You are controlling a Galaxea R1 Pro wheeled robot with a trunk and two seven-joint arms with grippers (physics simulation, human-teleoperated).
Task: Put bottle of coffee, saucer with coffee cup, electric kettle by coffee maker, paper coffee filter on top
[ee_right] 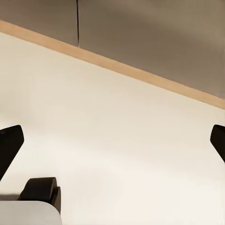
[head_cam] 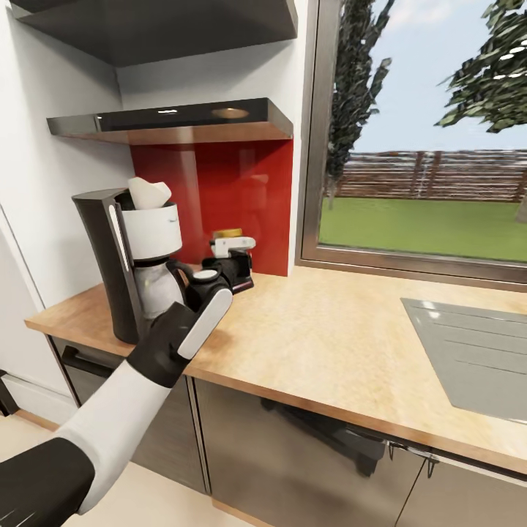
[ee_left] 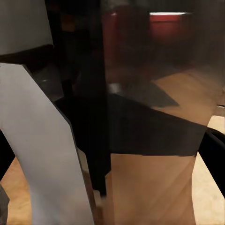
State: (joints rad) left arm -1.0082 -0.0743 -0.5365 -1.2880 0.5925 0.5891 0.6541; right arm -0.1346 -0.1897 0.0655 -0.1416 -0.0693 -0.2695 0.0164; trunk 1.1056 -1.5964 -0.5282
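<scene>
The coffee maker (head_cam: 121, 256) stands at the left end of the kitchen countertop (head_cam: 329, 337). A pale paper coffee filter (head_cam: 150, 192) sits on top of it. Just right of it, by the red wall panel, is the bottle of coffee (head_cam: 226, 233); its yellow cap shows above my left gripper (head_cam: 238, 262). The gripper's fingers straddle the bottle's body, and whether they press on it is unclear. In the left wrist view a white shape (ee_left: 37, 154) lies beside a dark blurred shape. My right gripper (ee_right: 115, 140) is open and empty over pale floor. The kitchen shelf (head_cam: 176, 117) hangs above.
A grey inset panel (head_cam: 476, 351) lies in the countertop at the right. A large window (head_cam: 432, 146) runs behind the counter. Dark grey cabinet fronts (head_cam: 293, 454) sit below. A wooden skirting strip (ee_right: 117, 65) borders the floor in the right wrist view.
</scene>
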